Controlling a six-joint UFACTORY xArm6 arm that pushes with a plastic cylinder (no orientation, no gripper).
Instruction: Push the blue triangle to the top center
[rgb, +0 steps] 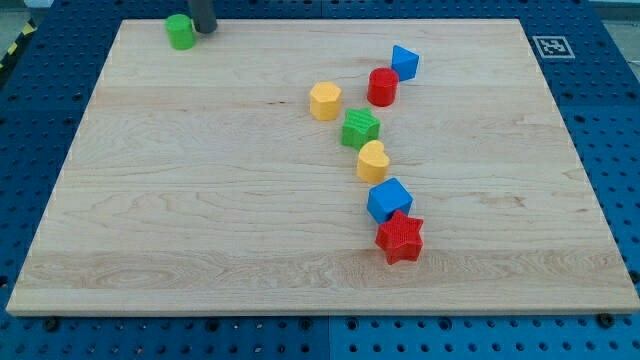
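The blue triangle lies on the wooden board at the upper right of centre, touching or nearly touching a red cylinder just below-left of it. My tip is at the view's top left, right beside a green cylinder on its right side. The tip is far to the left of the blue triangle.
A line of blocks runs down the middle-right: a yellow hexagon, a green star, a yellow heart, a blue cube and a red star. A fiducial tag sits at the top right corner.
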